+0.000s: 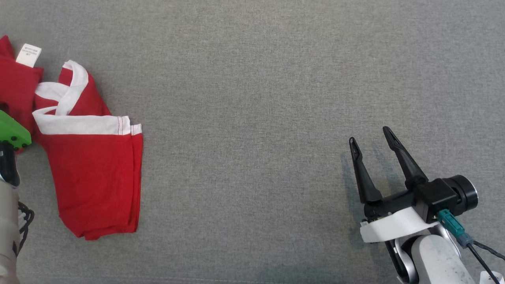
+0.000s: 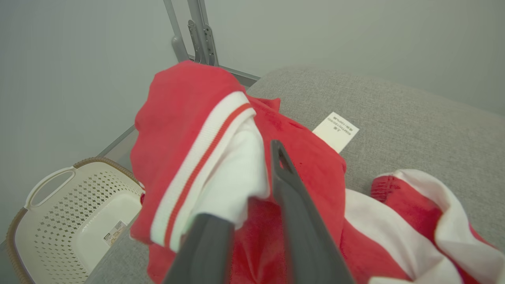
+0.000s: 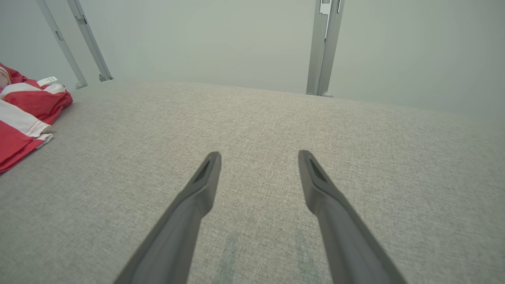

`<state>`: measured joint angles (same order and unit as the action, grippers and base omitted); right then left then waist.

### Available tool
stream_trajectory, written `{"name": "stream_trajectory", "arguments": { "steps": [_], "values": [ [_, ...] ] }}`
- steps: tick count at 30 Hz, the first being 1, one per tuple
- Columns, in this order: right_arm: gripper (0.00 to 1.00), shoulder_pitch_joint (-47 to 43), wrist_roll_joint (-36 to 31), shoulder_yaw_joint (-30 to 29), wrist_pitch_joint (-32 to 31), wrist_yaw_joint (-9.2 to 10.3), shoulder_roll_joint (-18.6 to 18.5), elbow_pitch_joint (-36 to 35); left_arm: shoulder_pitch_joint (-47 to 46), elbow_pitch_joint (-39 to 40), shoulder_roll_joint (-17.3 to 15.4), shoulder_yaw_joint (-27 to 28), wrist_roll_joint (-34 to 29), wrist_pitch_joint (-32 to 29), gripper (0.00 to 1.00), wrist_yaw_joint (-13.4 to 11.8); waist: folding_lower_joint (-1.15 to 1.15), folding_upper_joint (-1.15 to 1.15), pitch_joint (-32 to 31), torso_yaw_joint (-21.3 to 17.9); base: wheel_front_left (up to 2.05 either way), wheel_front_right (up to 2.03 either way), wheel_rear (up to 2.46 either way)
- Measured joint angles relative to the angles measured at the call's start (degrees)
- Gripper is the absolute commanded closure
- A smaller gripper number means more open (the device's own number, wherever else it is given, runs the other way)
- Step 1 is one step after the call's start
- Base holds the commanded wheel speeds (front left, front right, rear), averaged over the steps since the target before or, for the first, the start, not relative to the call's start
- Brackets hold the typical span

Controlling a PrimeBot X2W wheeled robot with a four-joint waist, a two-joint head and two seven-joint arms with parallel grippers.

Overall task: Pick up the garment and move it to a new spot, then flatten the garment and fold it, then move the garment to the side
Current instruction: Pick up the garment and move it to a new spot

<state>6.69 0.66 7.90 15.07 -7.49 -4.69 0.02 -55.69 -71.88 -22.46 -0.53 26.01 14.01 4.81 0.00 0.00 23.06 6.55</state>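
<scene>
The garment [image 1: 94, 173] is red with white bands and lies bunched at the far left of the grey cloth-covered table [image 1: 252, 98]; its white label [image 1: 28, 54] faces up. In the left wrist view my left gripper [image 2: 252, 185] is partly open at a lifted fold of the garment [image 2: 185, 118], and white trim drapes over the tip of one finger. The left arm's green-capped wrist [image 1: 12, 136] sits at the left edge of the head view. My right gripper [image 1: 370, 135] hovers open over bare table at the lower right, far from the garment [image 3: 23, 114], with nothing between its fingers [image 3: 259, 154].
A white perforated basket [image 2: 71, 213] stands below the table's left edge. Metal frame posts [image 3: 323, 47] rise behind the table's far edge, with another pair [image 2: 197, 35] past the garment. Bare grey surface stretches between garment and right gripper.
</scene>
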Motion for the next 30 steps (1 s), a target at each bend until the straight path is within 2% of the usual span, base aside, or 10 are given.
{"name": "stream_trajectory", "arguments": {
  "steps": [4,8,16,21,23,25,30],
  "values": [
    [0.00,0.05,0.35,0.03,0.00,0.00,0.43,0.25,1.80,2.25,0.20,-0.18,-0.10,0.77,0.00,0.42,0.00,0.00,-1.05,-0.15,0.00,0.00,0.00],
    [0.00,0.03,0.92,-0.01,0.00,0.00,0.96,0.56,6.30,13.01,0.69,1.11,-1.80,1.02,0.00,-0.87,0.00,0.00,-2.43,-0.33,0.00,0.00,0.00],
    [0.00,-0.43,2.35,-0.07,0.00,0.00,1.76,1.08,19.91,26.52,7.99,2.59,-3.90,1.05,0.00,0.14,0.00,0.00,-5.62,-1.18,0.00,0.00,0.00],
    [0.00,0.50,5.27,0.04,0.00,0.00,1.80,0.79,24.30,26.15,11.52,1.92,-1.26,0.73,0.00,1.65,0.00,0.00,-5.43,-3.06,0.00,0.00,0.00],
    [0.00,0.83,5.71,-0.09,0.00,0.00,1.83,0.66,24.58,25.85,11.70,1.98,-0.67,0.30,0.00,1.74,0.00,0.00,-5.22,-3.43,0.00,0.00,0.00],
    [0.00,1.25,6.65,-0.48,-0.01,0.00,1.82,0.45,25.45,24.57,12.34,1.96,0.60,-2.57,0.00,1.82,0.00,0.00,-4.44,-4.52,0.00,0.00,0.00],
    [0.00,1.25,7.35,0.03,0.00,0.00,1.82,0.51,25.51,22.73,11.99,2.61,1.89,-5.97,0.00,0.51,0.00,0.00,-3.60,-5.81,0.00,0.00,0.00]
  ]
}}
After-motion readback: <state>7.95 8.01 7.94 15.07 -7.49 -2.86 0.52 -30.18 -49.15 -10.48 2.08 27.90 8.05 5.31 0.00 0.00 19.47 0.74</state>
